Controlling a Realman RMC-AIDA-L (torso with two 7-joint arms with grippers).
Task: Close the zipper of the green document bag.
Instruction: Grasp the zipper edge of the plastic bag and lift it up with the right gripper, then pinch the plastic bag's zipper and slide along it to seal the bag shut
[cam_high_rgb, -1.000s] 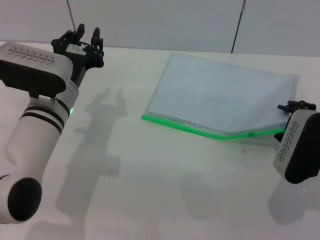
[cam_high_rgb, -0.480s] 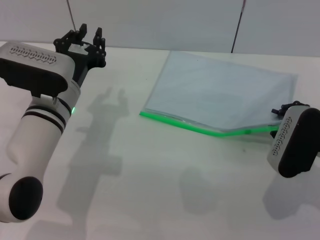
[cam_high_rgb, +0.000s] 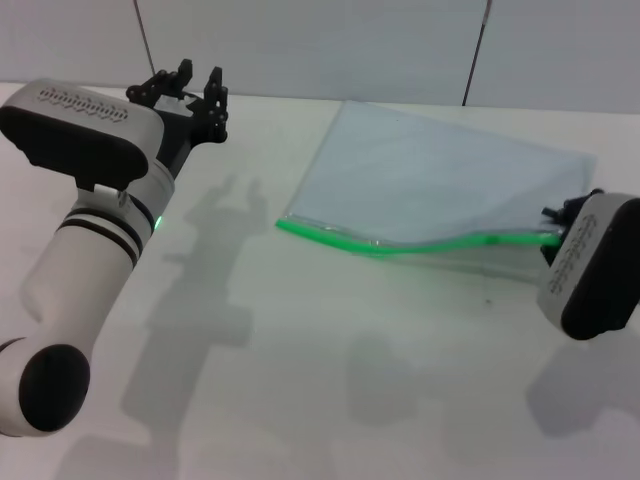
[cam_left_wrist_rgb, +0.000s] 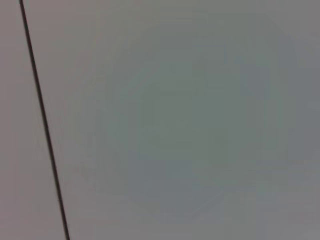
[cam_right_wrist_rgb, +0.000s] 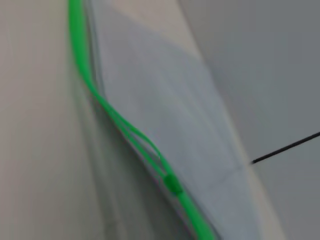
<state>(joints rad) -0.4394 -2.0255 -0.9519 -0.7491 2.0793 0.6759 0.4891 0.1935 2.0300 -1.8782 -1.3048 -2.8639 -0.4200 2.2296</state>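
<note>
In the head view, the left end effector sits at the upper left of the frame, raised over the white tabletop with its dark fingers spread and nothing between them. It is well apart from the bag, whose nearest corner lies off toward frame centre.

The bag fills the upper centre and right: a flat, translucent blue-grey pouch lying on the tabletop. Its zipper is the bright green strip along the lower edge, running from just left of centre across to the right edge. That long axis lies nearly left to right in the frame, with a slight wave along it.

At the right edge, the right end effector meets the far end of the zipper. Its fingers are closing on the strip, though the wrist housing partly hides them.

The right wrist view shows the strip up close: the two green tracks lie slightly parted along one stretch and join at a small slider.

Judging by this, the right arm is far nearer, and the closing pull should run along the strip.
</note>
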